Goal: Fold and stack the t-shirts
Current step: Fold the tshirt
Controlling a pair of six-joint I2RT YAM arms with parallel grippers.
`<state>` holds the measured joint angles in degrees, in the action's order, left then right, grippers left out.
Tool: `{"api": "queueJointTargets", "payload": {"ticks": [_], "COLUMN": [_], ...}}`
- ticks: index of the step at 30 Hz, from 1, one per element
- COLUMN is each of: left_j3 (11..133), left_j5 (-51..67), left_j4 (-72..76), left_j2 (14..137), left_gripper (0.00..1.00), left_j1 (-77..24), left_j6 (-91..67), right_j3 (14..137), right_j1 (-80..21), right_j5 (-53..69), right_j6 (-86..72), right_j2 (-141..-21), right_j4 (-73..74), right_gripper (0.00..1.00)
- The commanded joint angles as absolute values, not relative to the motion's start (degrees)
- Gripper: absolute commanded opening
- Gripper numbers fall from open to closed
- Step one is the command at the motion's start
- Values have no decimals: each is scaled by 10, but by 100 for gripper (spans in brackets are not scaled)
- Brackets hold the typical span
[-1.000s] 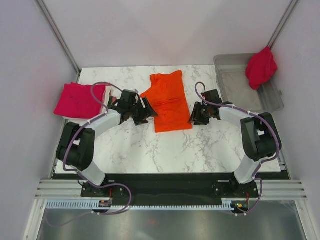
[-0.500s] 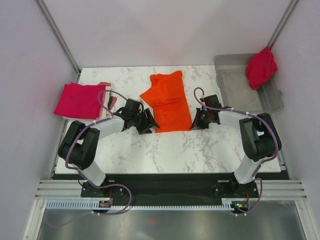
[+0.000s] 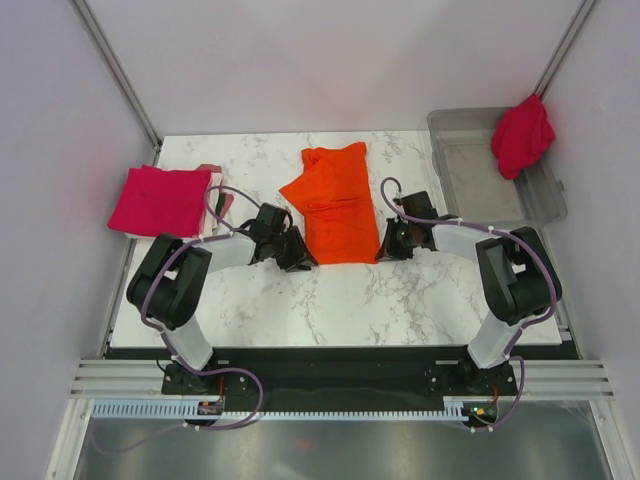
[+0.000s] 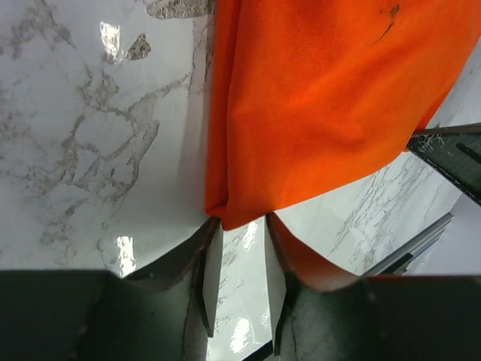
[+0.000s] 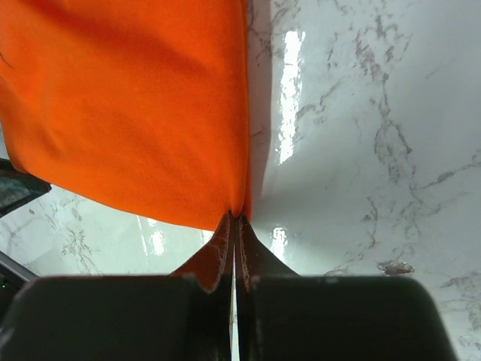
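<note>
Two pincers meet over one table (image 3: 330, 300). At centre lies the folded orange t-shirt (image 3: 335, 205); far right, the clear grey bin (image 3: 470, 175), a crimson t-shirt (image 3: 522, 135) draped over its far rim; far left, a folded magenta t-shirt (image 3: 160, 200). The left pincer (image 4: 239, 226), fingers apart, straddles the orange t-shirt's near corner; the right pincer (image 5: 234, 219), fingers together, pinches the other.

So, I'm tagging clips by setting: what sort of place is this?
Probably a robotics lab test cell, not a home: plain panel walls on aluminium posts, and a marble-look table on an aluminium rail base.
</note>
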<state>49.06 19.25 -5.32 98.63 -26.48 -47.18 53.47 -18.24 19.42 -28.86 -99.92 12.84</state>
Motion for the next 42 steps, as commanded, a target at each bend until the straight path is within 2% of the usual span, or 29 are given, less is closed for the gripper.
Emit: {"api": "queueJointTargets", "payload": {"ticks": [1, 5, 7, 8, 9, 16, 20, 27, 33, 37, 42], "left_j3": [498, 502, 504, 507, 507, 450, 401, 326, 337, 387, 481], "left_j5": [165, 142, 141, 144, 148, 170, 173, 180, 208, 199, 238], "left_j4": [-37, -37, -38, -46, -51, -73, -84, -112, -172, -221, -244], "left_j2": [1009, 1014, 1016, 1015, 1014, 922, 826, 680, 589, 554, 612], "left_gripper": [35, 29, 19, 6, 2, 2, 2, 2, 2, 2, 2], "left_j1": [-266, -265, -265, -265, -265, -268, -289, -346, -357, -353, -291], "left_j6": [-476, -465, -461, -461, -462, -455, -475, -527, -555, -554, -511], "right_j3": [528, 528, 527, 526, 525, 493, 466, 418, 438, 514, 604], "right_j1": [-196, -200, -202, -202, -203, -228, -250, -293, -297, -297, -293], "right_j5": [178, 174, 173, 170, 166, 146, 138, 124, 109, 68, 12], "right_j6": [-280, -279, -276, -275, -273, -272, -277, -308, -316, -308, -291], "right_j2": [-973, -968, -965, -964, -961, -881, -825, -675, -576, -581, -669], "right_j4": [124, 131, 132, 134, 137, 170, 191, 244, 322, 365, 374], "right_gripper": [0, 0, 0, 0, 0, 0, 0, 0, 0, 0, 0]}}
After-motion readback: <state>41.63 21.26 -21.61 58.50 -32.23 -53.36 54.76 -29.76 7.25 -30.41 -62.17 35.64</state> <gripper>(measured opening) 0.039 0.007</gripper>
